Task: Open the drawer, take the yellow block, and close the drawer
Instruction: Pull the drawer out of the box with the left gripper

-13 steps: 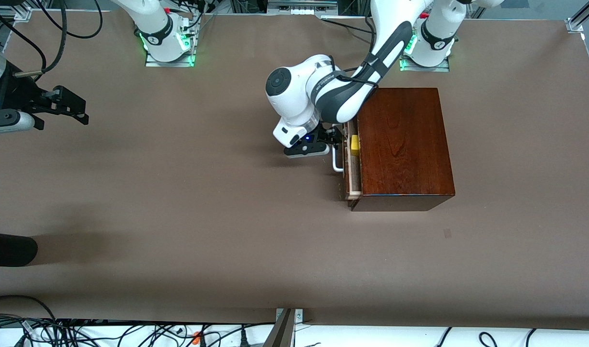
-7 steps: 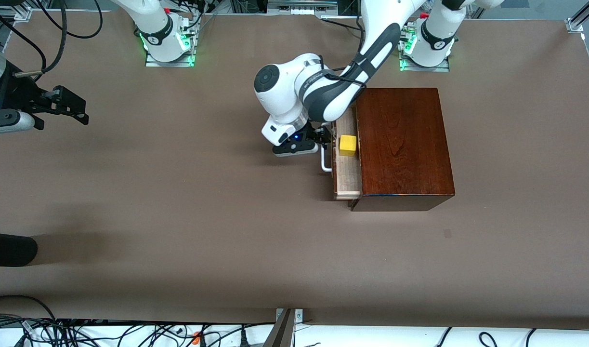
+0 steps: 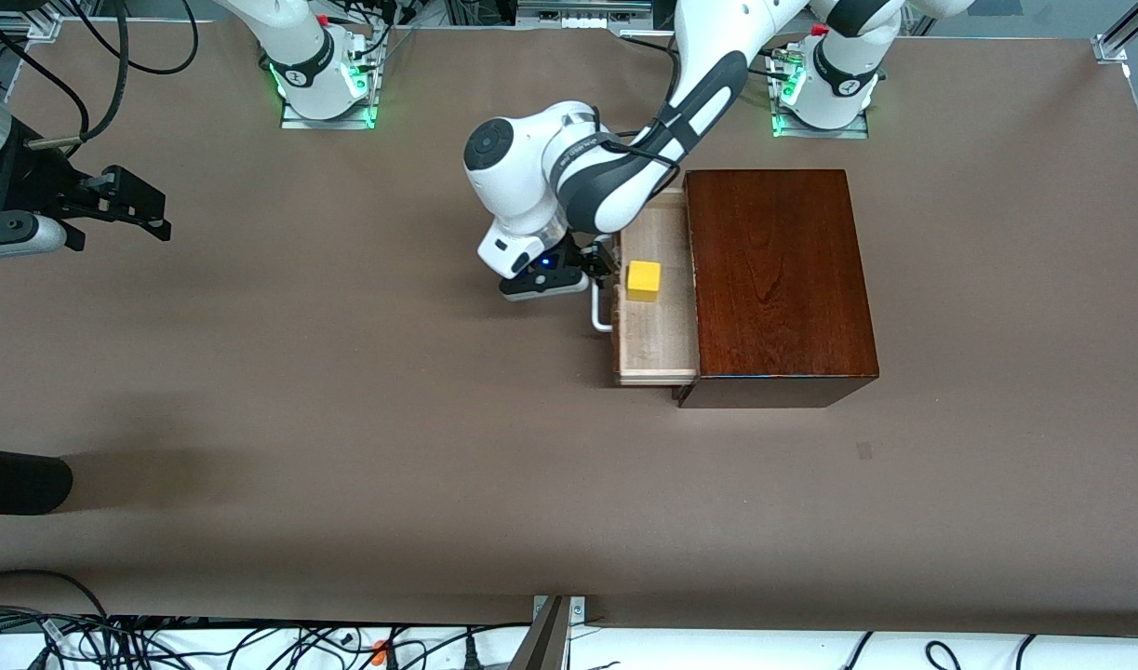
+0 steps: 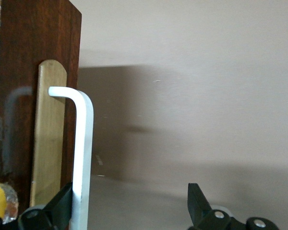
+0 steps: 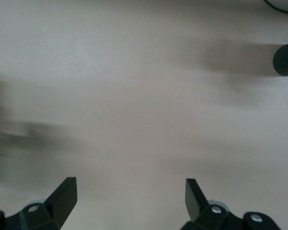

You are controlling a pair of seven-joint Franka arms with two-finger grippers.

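The drawer (image 3: 659,340) stands pulled partway out of the dark reddish-brown wooden box (image 3: 778,279), its pale inside showing. The yellow block (image 3: 643,280) sits in the drawer near its front wall. My left gripper (image 3: 598,266) is low in front of the drawer at the white loop handle (image 3: 602,312), open. In the left wrist view one finger (image 4: 62,206) lies against the handle (image 4: 82,153), between it and the drawer front (image 4: 19,72); the other stands well clear. My right gripper (image 3: 145,207) waits open over bare table at the right arm's end, nothing between its fingers (image 5: 65,194).
A dark rounded object (image 3: 20,481) juts in at the right arm's end of the table, nearer the front camera, and shows in the right wrist view as the dark object (image 5: 285,57). Cables (image 3: 159,642) run along the table's near edge.
The drawer has slid out of the box toward the right arm's end, with my left gripper moving along at the handle. The yellow block now shows whole. The right arm has stayed put.
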